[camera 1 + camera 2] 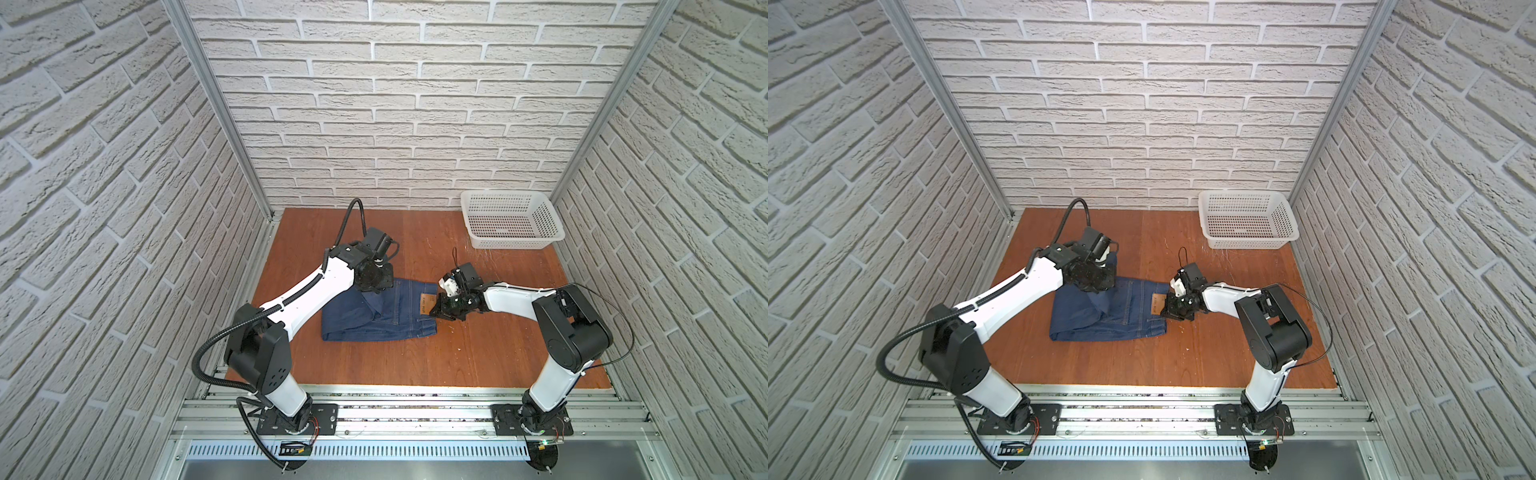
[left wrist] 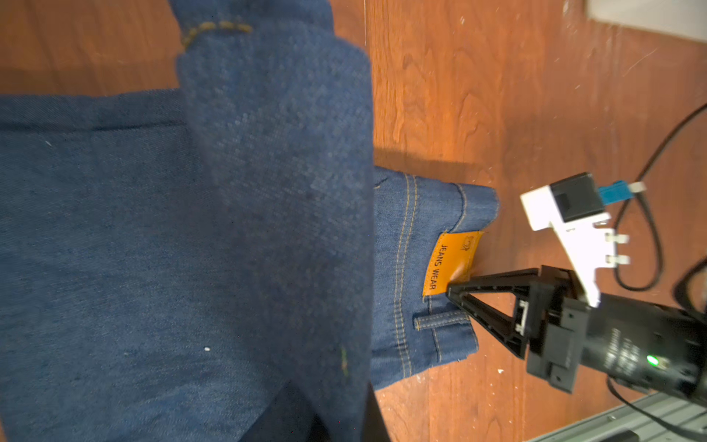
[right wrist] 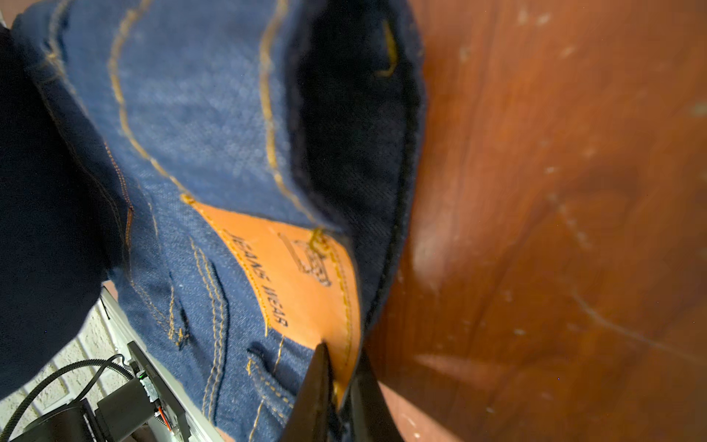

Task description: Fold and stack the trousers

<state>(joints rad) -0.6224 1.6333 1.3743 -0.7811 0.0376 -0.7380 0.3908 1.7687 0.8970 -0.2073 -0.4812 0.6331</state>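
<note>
The trousers [image 1: 374, 328] [image 1: 1100, 324] lie folded in the middle of the wooden table, waistband to the right, tan patch [image 1: 424, 302] [image 2: 451, 260] facing up. My left gripper [image 1: 374, 291] [image 1: 1094, 286] hovers over the middle of their far side, shut on a flap of denim [image 2: 275, 172]. That flap hangs across the left wrist view and hides the jaws. My right gripper [image 1: 436, 309] [image 1: 1166, 311] [image 3: 340, 356] is shut on the waistband, right at the lower end of the patch [image 3: 298, 275]. Its black fingers [image 2: 459, 292] pinch the band's edge, slightly raised off the table.
A white perforated basket [image 1: 519, 242] [image 1: 1250, 243] stands at the back right corner. Bare wooden table [image 1: 478, 353] stretches in front of and to the right of the trousers. Brick walls enclose three sides; both arm bases sit on the metal rail in front.
</note>
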